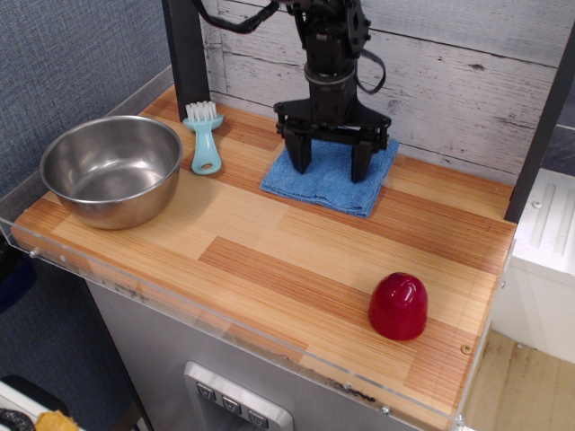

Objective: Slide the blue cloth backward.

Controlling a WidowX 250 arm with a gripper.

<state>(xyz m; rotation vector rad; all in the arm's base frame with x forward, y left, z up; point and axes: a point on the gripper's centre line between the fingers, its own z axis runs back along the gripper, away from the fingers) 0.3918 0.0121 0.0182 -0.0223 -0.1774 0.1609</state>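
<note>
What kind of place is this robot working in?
Probably a mock kitchen counter in a lab: a wooden countertop against a whitewashed plank wall, holding a steel bowl, a dish brush and a blue cloth.

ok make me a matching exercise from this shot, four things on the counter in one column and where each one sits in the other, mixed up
Things:
1. blue cloth
2. steel bowl
3. red dome-shaped object
4. light-blue brush

Places:
A. front right of the counter, alone
B. far left of the counter
C. at the back by the plank wall, under the open pincer
D. between the bowl and the cloth, bristles pointing toward the wall

Pairs: 1-C, 2-B, 3-A, 4-D
</note>
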